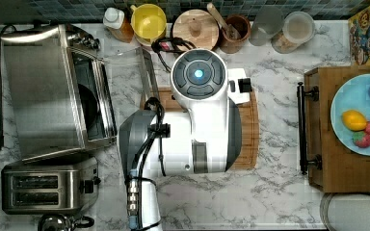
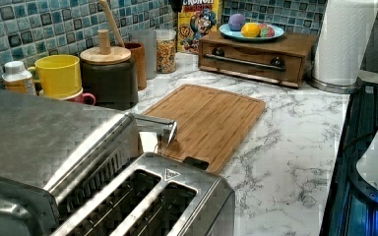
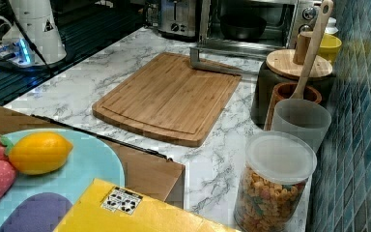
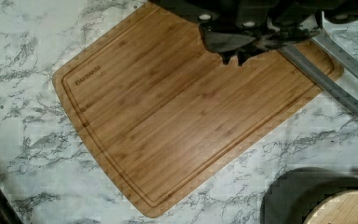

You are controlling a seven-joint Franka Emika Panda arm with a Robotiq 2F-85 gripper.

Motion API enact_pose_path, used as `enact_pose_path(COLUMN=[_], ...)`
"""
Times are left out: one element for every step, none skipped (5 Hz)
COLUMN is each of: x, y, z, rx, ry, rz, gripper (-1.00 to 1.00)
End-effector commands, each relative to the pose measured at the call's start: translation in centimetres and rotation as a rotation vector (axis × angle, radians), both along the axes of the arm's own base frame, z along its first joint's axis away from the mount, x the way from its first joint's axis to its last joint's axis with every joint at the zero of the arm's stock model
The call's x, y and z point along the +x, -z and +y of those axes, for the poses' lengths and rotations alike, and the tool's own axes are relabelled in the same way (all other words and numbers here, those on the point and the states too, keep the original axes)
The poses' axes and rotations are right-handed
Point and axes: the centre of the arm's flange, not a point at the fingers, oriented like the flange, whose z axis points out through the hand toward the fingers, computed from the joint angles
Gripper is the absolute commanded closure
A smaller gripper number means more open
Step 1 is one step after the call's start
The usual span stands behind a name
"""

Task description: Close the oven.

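Observation:
The oven (image 1: 43, 91) is a large steel box at the top view's left, its glass door (image 1: 123, 72) dropped open with the bar handle (image 1: 147, 72) reaching the cutting board's corner. A dark pan sits in the oven's interior (image 3: 244, 24). The handle also shows as a grey bar (image 4: 326, 84) in the wrist view, just beside my gripper (image 4: 234, 59). My gripper hangs above the wooden board with its dark fingertips close together and nothing between them. In the top view the white arm (image 1: 202, 110) covers it.
A wooden cutting board (image 4: 191, 116) lies in front of the oven door. A two-slot toaster (image 1: 48, 185) stands beside the oven. A dark canister (image 3: 275, 87), yellow mug (image 1: 148, 21) and jars line the tiled wall. A wooden box (image 1: 325, 159) carries a blue fruit plate.

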Motion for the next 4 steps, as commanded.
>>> enact_pose_path(x=[1.6,3.0,3.9,5.2], y=[1.5,2.3,3.2,4.1], z=[-0.1,-0.5,-2.9,-6.4], rx=[0.042,0.152,0.265,0.397], ry=[-0.129,-0.324,-0.463,-0.544], rz=[0.027,-0.018,-0.108,-0.167], gripper=[1.00,1.00,1.00,1.00])
